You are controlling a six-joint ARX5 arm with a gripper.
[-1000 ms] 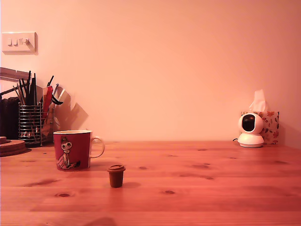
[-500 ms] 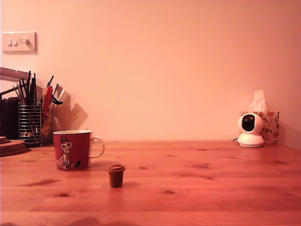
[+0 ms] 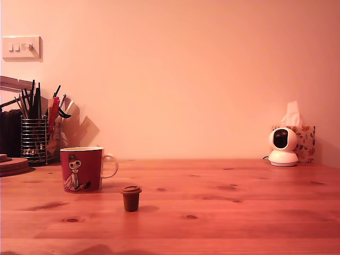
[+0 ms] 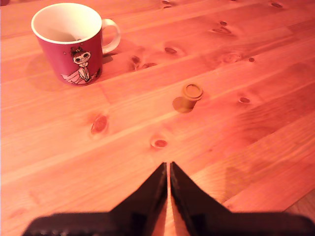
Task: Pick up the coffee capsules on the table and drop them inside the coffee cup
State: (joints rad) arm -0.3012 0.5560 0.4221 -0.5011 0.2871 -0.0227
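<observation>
One dark brown coffee capsule [image 3: 131, 197] stands upright on the pine table [image 3: 239, 212], rim up, a little in front of the red coffee cup [image 3: 81, 169] and toward the exterior view's right. In the wrist view the capsule [image 4: 189, 96] and the cup [image 4: 69, 42] both lie well ahead of my gripper [image 4: 168, 165] on the table [image 4: 74, 147]. The two black fingers meet at their tips and hold nothing, so the gripper is shut. A small dark shape shows low inside the cup. The arm does not show in the exterior view.
A wire mesh pen holder [image 3: 34, 139] and a round wooden board [image 3: 10, 164] stand at the back on the exterior view's left. A white camera [image 3: 282, 146] and a tissue box [image 3: 304, 142] stand at the back right. The table's edge [image 4: 305, 209] is close beside the gripper.
A faint shadow on the table's front edge in the exterior view has spread wider. The capsule and cup have not moved.
</observation>
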